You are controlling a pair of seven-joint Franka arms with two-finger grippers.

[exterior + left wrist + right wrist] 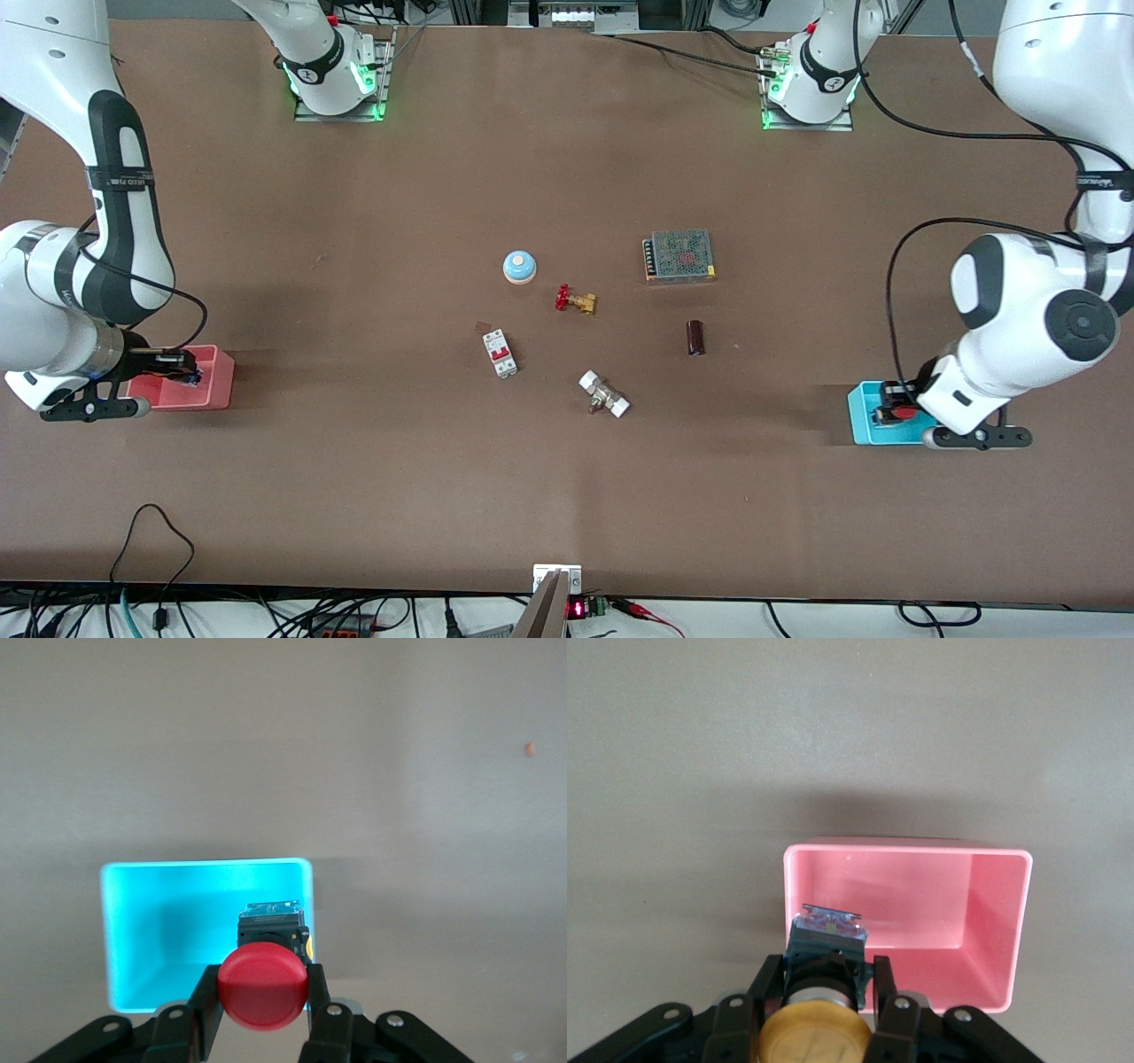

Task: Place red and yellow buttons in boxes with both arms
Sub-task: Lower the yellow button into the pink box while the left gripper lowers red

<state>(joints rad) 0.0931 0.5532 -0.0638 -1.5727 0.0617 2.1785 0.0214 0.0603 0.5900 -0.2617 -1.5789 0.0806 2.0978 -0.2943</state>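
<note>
The left arm's black two-finger gripper [264, 1014] is clenched on the small push-button with a round red cap and black body [263, 979], its fingers [205, 1005] pinching the cap by its sides, and it hangs over the bright cyan open-topped plastic tray [133, 930] at the left arm's end of the brown table [354, 221]; the button's black tail points down toward the tray's edge rather than its middle. The right arm's black two-finger gripper [824, 1005] likewise grips the push-button with a round yellow-orange cap and black body [819, 992], held by the sides of the cap, over the rim of the pink-red open-topped plastic tray [1001, 921] at the right arm's end of the table, so the tray's hollow lies just ahead of the fingertips. Both buttons look like light, rigid moulded plastic with smooth, somewhat slippery caps; the squarish black body offers flat faces and seems the sound place to hold, as the domed cap might slide between the pads. Being stiff and small, each should probably survive a short drop into its tray, though either might bounce or tip on the hard floor, and each gripper seems to need carrying a little further over the hollow before letting go.
</note>
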